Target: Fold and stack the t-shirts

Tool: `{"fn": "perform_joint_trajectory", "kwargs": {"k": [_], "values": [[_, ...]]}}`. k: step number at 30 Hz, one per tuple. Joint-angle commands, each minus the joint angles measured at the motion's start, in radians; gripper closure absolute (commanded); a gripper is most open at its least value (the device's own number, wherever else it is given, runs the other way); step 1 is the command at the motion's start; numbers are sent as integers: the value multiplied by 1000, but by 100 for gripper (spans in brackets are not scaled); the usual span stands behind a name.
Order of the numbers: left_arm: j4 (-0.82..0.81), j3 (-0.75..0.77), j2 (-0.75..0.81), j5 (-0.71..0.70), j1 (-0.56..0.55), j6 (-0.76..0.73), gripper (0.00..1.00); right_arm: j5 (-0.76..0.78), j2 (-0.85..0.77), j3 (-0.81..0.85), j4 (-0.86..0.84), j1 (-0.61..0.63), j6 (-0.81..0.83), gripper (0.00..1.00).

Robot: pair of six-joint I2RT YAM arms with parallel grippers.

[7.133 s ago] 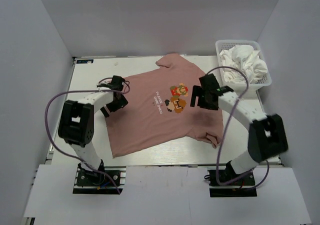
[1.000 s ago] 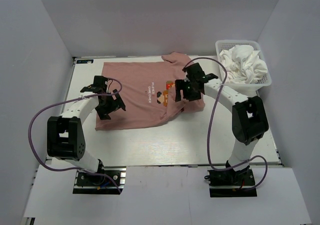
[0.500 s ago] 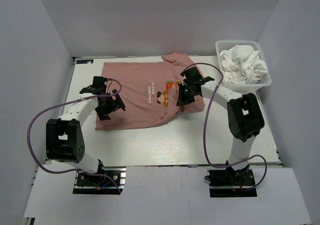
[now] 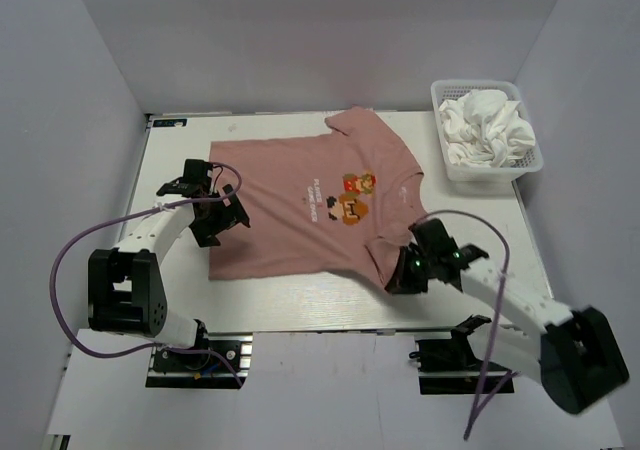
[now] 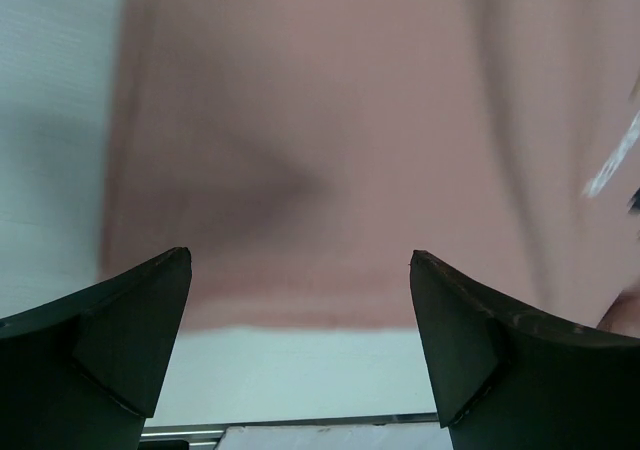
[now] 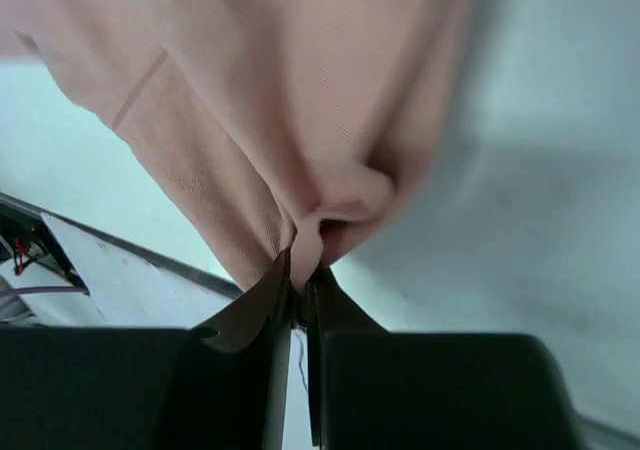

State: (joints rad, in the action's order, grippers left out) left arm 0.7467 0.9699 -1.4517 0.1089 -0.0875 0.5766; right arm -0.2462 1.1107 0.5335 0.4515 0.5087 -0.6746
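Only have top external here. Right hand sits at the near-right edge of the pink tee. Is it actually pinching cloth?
Observer: Yes. The right wrist view shows the right hand shut on a bunched fold of the pink tee.
Operator: Which part of the shirt?
Observer: A stitched seam line runs across the cloth just left of the pinch, so it's near an edge.
Operator: Left hand?
Observer: Open. The left wrist view shows the left hand with its fingers wide apart and nothing between them, over the tee's edge where the table begins.

One t-shirt [image 4: 285,230]: dusty pink, red-brown pixel graphic [image 4: 352,197], white lettering [image 4: 316,199]. In the basket [image 4: 495,173], t-shirts [image 4: 485,125] plain white; basket white mesh.
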Motion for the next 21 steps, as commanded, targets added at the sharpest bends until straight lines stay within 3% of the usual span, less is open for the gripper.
{"fn": "perform_joint_trajectory", "kwargs": {"k": [1,4,5,10,18,21], "values": [[-17,-8,44,0,-3,12,0,-30,-196,-134,105,19,-198,100],[-7,-8,44,0,-3,12,0,-18,-384,-152,169,17,-224,54],[-7,-8,44,0,-3,12,0,-13,-397,-141,190,20,-215,10],[-30,-17,54,0,-3,22,0,71,-373,-55,242,16,-149,10],[-30,85,-51,-11,-12,31,0,580,-178,285,384,11,7,10],[-85,151,-131,-11,-23,31,0,538,-97,307,284,14,105,10]]}}
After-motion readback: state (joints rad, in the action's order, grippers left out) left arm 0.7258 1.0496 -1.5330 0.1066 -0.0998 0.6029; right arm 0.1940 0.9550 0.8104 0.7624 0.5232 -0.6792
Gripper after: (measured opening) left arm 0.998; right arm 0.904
